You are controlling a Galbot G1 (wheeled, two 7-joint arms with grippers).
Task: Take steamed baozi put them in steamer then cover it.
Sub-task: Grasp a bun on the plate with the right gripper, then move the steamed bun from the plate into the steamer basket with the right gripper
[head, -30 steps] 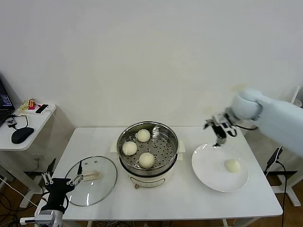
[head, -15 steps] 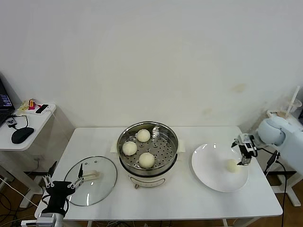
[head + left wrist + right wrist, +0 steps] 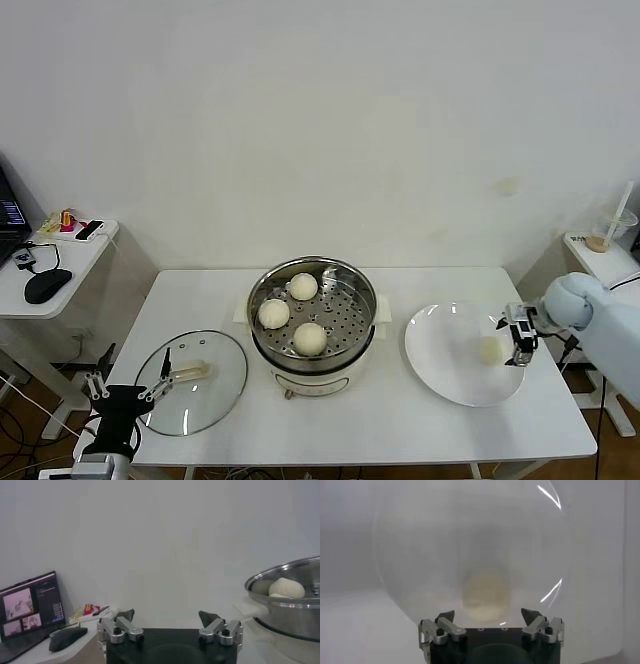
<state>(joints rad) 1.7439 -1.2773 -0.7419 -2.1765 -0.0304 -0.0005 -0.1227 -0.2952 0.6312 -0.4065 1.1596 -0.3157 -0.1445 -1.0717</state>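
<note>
The steel steamer (image 3: 313,325) stands mid-table on its cream base, with three cream baozi (image 3: 310,338) on its perforated tray. A fourth baozi (image 3: 489,350) lies on the white plate (image 3: 440,345) at the right. My right gripper (image 3: 516,340) is open just right of that baozi, at the plate's edge; the baozi (image 3: 486,596) lies ahead of its open jaws in the right wrist view. The glass cover (image 3: 192,381) with its cream handle lies flat at the front left. My left gripper (image 3: 122,393) is open at the table's front-left corner, beside the cover.
A side desk (image 3: 60,260) with a mouse and small items stands at the far left; a laptop (image 3: 30,605) shows there in the left wrist view. The steamer's rim (image 3: 285,580) shows in that view. A stand with a cup (image 3: 600,240) is at the far right.
My right arm swung from above the plate's far edge out to the right and came down low beside the plate's baozi. The left gripper sank slightly.
</note>
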